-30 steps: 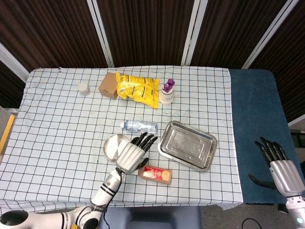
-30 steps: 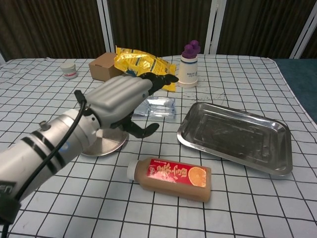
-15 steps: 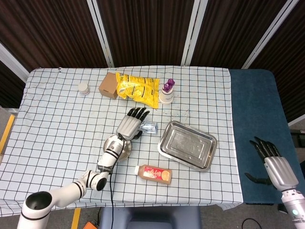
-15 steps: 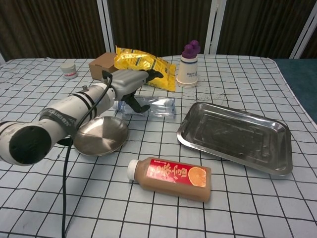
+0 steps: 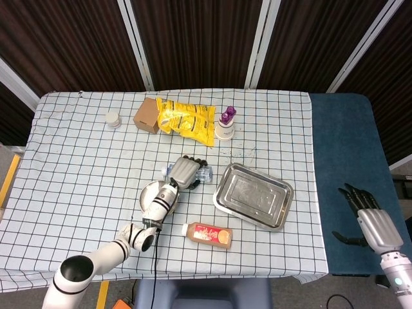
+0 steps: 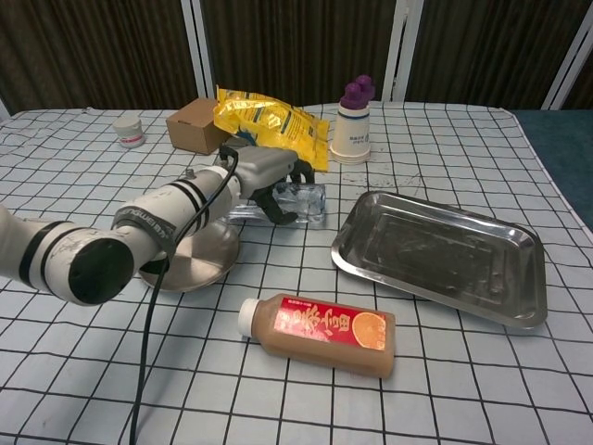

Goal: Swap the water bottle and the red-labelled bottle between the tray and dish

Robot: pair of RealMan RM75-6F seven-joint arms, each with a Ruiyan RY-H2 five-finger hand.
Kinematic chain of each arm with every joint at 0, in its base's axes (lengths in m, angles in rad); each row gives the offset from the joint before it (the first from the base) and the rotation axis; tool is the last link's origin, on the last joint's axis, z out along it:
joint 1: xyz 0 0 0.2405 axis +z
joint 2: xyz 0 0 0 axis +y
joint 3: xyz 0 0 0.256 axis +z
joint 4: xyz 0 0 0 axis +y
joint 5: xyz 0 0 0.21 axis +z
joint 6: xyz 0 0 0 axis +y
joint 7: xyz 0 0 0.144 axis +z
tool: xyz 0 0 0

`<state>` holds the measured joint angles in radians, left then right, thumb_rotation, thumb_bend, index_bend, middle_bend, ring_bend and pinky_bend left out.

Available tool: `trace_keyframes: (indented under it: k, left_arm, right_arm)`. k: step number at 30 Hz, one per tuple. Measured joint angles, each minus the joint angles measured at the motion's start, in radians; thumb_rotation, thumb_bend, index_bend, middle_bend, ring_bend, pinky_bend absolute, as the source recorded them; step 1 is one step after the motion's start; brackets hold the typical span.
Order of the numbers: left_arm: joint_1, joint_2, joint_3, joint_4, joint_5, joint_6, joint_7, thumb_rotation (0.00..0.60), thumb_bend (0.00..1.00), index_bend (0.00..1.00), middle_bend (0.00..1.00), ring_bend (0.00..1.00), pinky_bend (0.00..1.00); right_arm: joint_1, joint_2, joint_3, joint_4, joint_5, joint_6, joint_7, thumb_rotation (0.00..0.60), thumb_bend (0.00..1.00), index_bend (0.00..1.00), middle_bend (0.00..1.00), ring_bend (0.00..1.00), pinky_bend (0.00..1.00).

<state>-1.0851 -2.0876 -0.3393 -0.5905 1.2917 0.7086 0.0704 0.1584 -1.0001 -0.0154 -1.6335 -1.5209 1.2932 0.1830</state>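
The clear water bottle lies on its side on the checked cloth, between the round metal dish and the steel tray. My left hand lies over the bottle with its fingers curled down around it. The bottle still rests on the table. The red-labelled bottle lies on its side near the front edge, outside both tray and dish, which hold nothing. My right hand hangs off the table to the right, fingers spread, holding nothing.
Along the back of the table lie a yellow snack bag, a cardboard box, a white cup with a purple top and a small white jar. A blue surface borders the table's right side.
My left hand moved from near the dish and red-labelled bottle back to the water bottle, came down on it and curled its fingers round. The right hand barely shifted.
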Motion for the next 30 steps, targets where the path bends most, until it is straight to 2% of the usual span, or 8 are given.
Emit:
trace_keyframes:
  k: [4, 9, 12, 17, 20, 24, 27, 30]
  left_arm:
    - [0.007, 0.002, 0.029, 0.032, 0.030, 0.059, -0.029, 0.600, 0.60, 0.56, 0.70, 0.62, 0.68]
    - [0.029, 0.042, 0.046, -0.017, 0.050, 0.107, -0.028, 0.600, 0.60, 0.60, 0.75, 0.68, 0.73]
    - [0.055, 0.097, 0.059, -0.105, 0.065, 0.176, -0.009, 0.600, 0.60, 0.60, 0.76, 0.69, 0.75]
    - [0.141, 0.212, 0.094, -0.355, 0.069, 0.254, 0.079, 0.600, 0.60, 0.59, 0.75, 0.69, 0.74]
    - [0.215, 0.282, 0.128, -0.523, 0.067, 0.319, 0.154, 0.600, 0.59, 0.57, 0.71, 0.66, 0.72]
    - [0.338, 0.366, 0.182, -0.696, 0.055, 0.424, 0.245, 0.600, 0.58, 0.50, 0.62, 0.59, 0.60]
    - [0.416, 0.417, 0.225, -0.750, 0.045, 0.485, 0.281, 0.600, 0.57, 0.48, 0.59, 0.53, 0.55]
    - [0.440, 0.426, 0.245, -0.748, 0.032, 0.483, 0.265, 0.600, 0.55, 0.45, 0.54, 0.48, 0.45]
  right_arm:
    - [-0.002, 0.000, -0.004, -0.004, -0.012, 0.005, -0.006, 0.600, 0.31, 0.00, 0.00, 0.00, 0.00]
    - [-0.003, -0.004, -0.009, -0.008, -0.020, 0.004, -0.027, 0.600, 0.31, 0.00, 0.00, 0.00, 0.00]
    - [-0.004, -0.007, -0.015, -0.014, -0.030, 0.007, -0.047, 0.600, 0.31, 0.00, 0.00, 0.00, 0.00]
    - [-0.006, -0.012, -0.025, -0.032, -0.048, 0.008, -0.070, 0.600, 0.31, 0.00, 0.00, 0.00, 0.00]
    - [-0.007, -0.014, -0.031, -0.041, -0.066, 0.013, -0.077, 0.600, 0.31, 0.00, 0.00, 0.00, 0.00]
    - [-0.008, -0.012, -0.045, -0.050, -0.099, 0.020, -0.071, 0.600, 0.31, 0.00, 0.00, 0.00, 0.00]
    - [-0.008, -0.012, -0.052, -0.054, -0.111, 0.023, -0.070, 0.600, 0.31, 0.00, 0.00, 0.00, 0.00]
    - [-0.007, -0.015, -0.054, -0.059, -0.118, 0.023, -0.078, 0.600, 0.31, 0.00, 0.00, 0.00, 0.00]
